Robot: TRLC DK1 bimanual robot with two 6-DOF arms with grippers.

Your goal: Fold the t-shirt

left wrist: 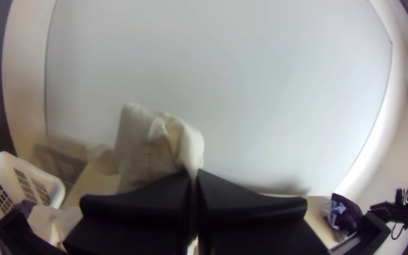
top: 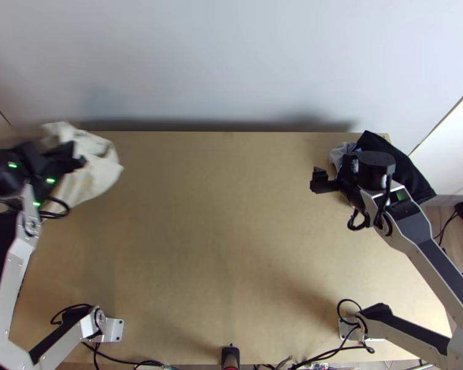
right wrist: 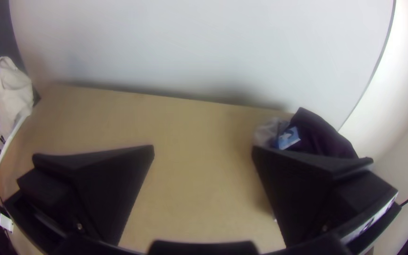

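Note:
At the table's far left, my left gripper [top: 71, 158] holds up a cream cloth [top: 95, 172] that hangs bunched. In the left wrist view the fingers of my left gripper [left wrist: 193, 189] are closed on the cloth [left wrist: 142, 146], part of it standing up beyond them. My right gripper [top: 323, 180] is over the table's right side, near a dark bundle; in the right wrist view my right gripper [right wrist: 203, 151] stands open, its fingers wide apart with bare table between them. Whether the cream cloth is the t-shirt I cannot tell.
A dark and grey cloth pile [top: 395, 161] lies at the table's far right corner. A white slotted basket [left wrist: 29, 182] with cloth in it stands at the left end of the table [top: 231, 246]. A pale wall [top: 231, 61] rises behind the far edge.

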